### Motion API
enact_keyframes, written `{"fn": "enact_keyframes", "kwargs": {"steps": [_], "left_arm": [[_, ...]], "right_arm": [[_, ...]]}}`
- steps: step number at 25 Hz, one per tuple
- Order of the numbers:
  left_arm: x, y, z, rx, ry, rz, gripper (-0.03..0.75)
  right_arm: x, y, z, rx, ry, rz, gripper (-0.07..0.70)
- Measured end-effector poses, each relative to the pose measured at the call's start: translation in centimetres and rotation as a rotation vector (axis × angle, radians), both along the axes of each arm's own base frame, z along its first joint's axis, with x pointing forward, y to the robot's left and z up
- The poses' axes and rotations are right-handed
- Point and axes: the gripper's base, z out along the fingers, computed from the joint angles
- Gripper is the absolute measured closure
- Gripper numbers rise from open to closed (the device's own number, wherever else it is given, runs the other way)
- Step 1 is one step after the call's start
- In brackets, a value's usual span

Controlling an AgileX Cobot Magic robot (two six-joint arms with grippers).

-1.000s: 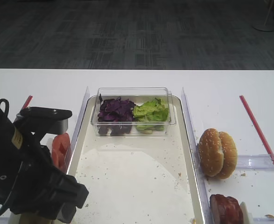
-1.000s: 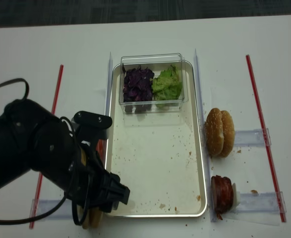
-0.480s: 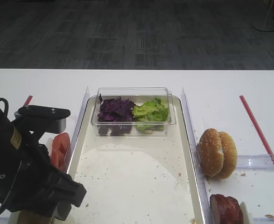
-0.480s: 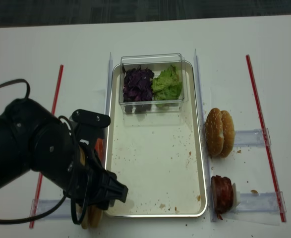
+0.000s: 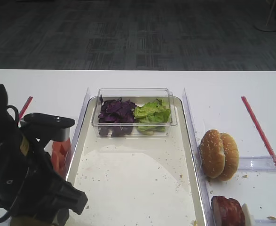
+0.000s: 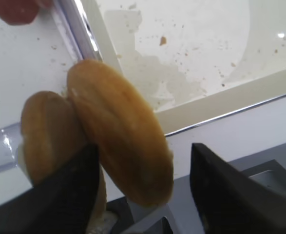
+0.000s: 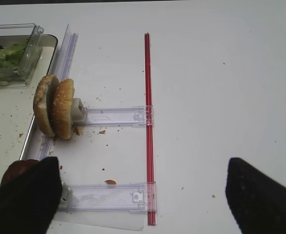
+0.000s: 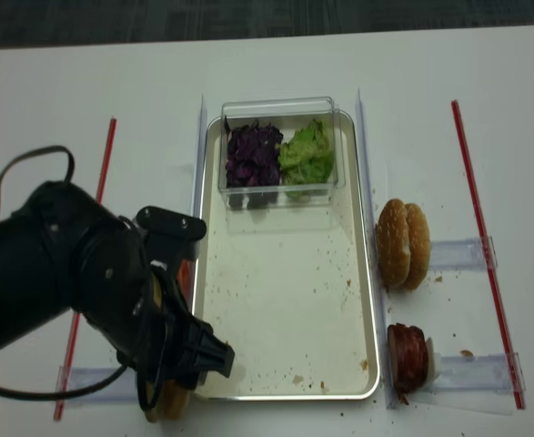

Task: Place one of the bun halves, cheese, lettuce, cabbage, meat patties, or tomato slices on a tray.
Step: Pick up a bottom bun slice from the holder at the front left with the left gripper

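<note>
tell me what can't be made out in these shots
- Left gripper: the left wrist view is too blurred to show whether its fingers touch the bun halves; in both high views the arm hides them.
- Meat patties: cut off by the bottom edge in the high view.
- Tomato slices: partly behind the left arm.
- Right gripper: only blurred dark finger shapes in its wrist view.

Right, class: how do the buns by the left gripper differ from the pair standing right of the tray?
The bun halves by the left gripper have smooth, seedless golden crust; the seeded buns are speckled with sesame. The plain ones sit off the tray's left front corner, the seeded ones off its right side. Both pairs stand on edge.
</note>
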Motion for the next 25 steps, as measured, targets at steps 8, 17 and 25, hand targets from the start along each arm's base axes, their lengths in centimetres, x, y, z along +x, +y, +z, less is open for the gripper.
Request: {"fn": "enact_keyframes", "kwargs": {"steps": [8,17,25], "left_arm": [[0.21,-0.17,-0.73,0.019,0.024,0.000,0.344],[0.50,0.21,-0.75,0.059,-0.004,0.031,0.423],[0.57,0.30,-0.75,0.070,-0.013,0.026,0.516]], "right_arm": [[0.00,0.00,0.00,0.000,0.000,0.000,-0.060],[0.00,0.00,0.00,0.000,0.000,0.000,-0.060],[0.00,0.00,0.00,0.000,0.000,0.000,-0.060]]}}
